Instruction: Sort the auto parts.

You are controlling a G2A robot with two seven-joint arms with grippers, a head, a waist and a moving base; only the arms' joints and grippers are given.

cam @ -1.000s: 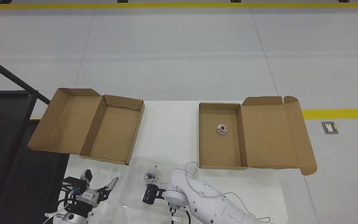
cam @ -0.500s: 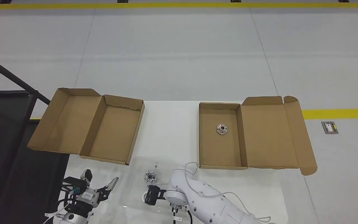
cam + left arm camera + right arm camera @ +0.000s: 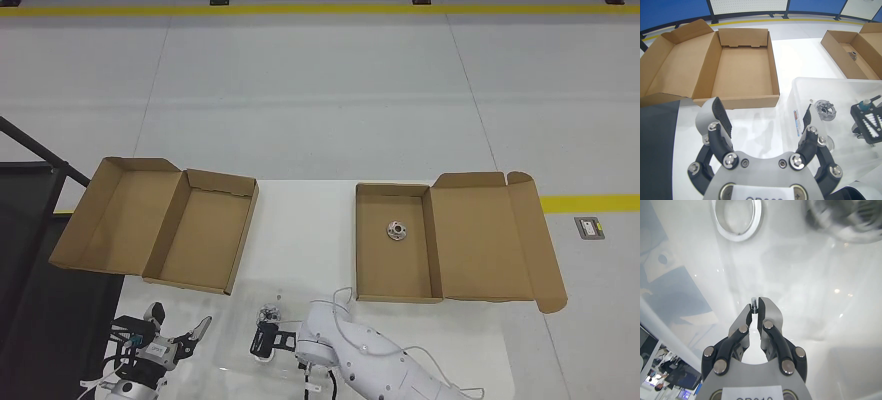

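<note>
Our right gripper (image 3: pixel 754 307) clenches bolt (image 3: pixel 753 300), thread poking past tips; we judge left box (image 3: pixel 200 240), far-left, farther than right box (image 3: pixel 395 272).

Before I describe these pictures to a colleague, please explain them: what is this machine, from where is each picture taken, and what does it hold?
It is a two-armed robot sorting auto parts at a white table. The wide picture looks down from above the arms; the other two come from a camera on each wrist. On the table lie two open cardboard boxes: the left box is empty, the right box contains one small metal part. Nearer the robot stands a clear bin with a toothed disc and a metal ring in it. The left tool is open and holds nothing. The right tool, in the bin, is shut on a small bolt.
</note>
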